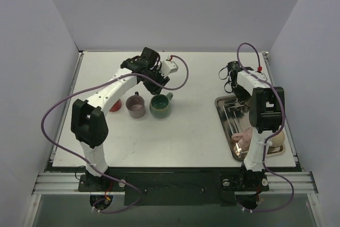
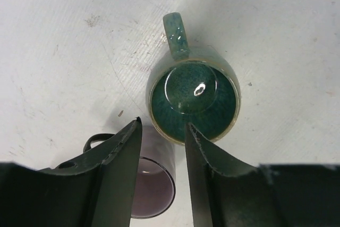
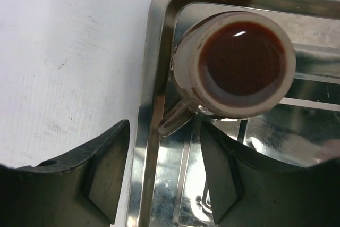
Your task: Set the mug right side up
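A green mug (image 2: 194, 97) stands on the table with its opening up and its handle pointing away; it also shows in the top view (image 1: 160, 105). A mauve mug (image 2: 154, 187) stands beside it, opening up (image 1: 135, 106). My left gripper (image 2: 162, 126) is open and empty, hovering above the gap between the two mugs (image 1: 154, 82). A cream mug with a glossy brown inside (image 3: 239, 65) sits in the corner of the steel tray (image 3: 154, 78). My right gripper (image 3: 163, 131) is open above it, its handle between the fingers but untouched; it also shows in the top view (image 1: 237, 94).
A red object (image 1: 115, 108) lies left of the mauve mug, partly hidden by the left arm. The steel tray (image 1: 223, 126) at the right also holds a pink object (image 1: 243, 137) and a cream round object (image 1: 276, 139). Walls close in the table's sides.
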Controlling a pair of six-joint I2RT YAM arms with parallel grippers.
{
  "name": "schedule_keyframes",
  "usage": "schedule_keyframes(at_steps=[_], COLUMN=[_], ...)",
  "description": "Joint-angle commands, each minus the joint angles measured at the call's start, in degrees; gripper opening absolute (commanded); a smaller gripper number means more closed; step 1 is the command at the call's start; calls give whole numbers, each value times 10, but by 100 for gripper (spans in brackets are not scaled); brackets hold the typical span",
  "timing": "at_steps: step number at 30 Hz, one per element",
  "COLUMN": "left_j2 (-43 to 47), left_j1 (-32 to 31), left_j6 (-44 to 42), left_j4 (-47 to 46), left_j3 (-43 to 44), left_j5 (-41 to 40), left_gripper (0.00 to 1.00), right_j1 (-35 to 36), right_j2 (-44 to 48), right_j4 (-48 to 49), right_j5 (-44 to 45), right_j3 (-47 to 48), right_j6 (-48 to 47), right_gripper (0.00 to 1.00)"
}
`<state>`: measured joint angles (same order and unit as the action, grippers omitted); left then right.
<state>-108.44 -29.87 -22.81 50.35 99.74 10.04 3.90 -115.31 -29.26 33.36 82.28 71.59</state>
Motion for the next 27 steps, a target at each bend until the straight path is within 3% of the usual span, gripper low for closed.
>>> schedule_keyframes(at_steps=[1,7,14,18,22,23,27], left_j2=[39,49,58,65,73,74,79], left_j1=[2,2,1,1,1,1,1], left_j6=[-7,-6,-7,-7,-7,-7,-6], left_j4=[-1,-4,-6,-11,-9,-10,-11], left_j3=[-20,-21,-24,-30,-33,-37,-38], left_j5=[44,48,54,53,56,59,61], left_gripper=[48,48,48,48,48,48,48], right_j1=[-7,-13,-14,-14,-15,-16,-19], right_j2=[-9,-18,-23,-22,-25,-25,-22], right_j4=[-43,-46,-50,-50,-48,-48,-48], right_j5=[21,24,22,24,24,23,27], right_j3=[26,24,19,14,13,11,5], right_j6=[0,0,-3,-7,-14,-15,-16], right_gripper=[50,46,29,14,12,0,2])
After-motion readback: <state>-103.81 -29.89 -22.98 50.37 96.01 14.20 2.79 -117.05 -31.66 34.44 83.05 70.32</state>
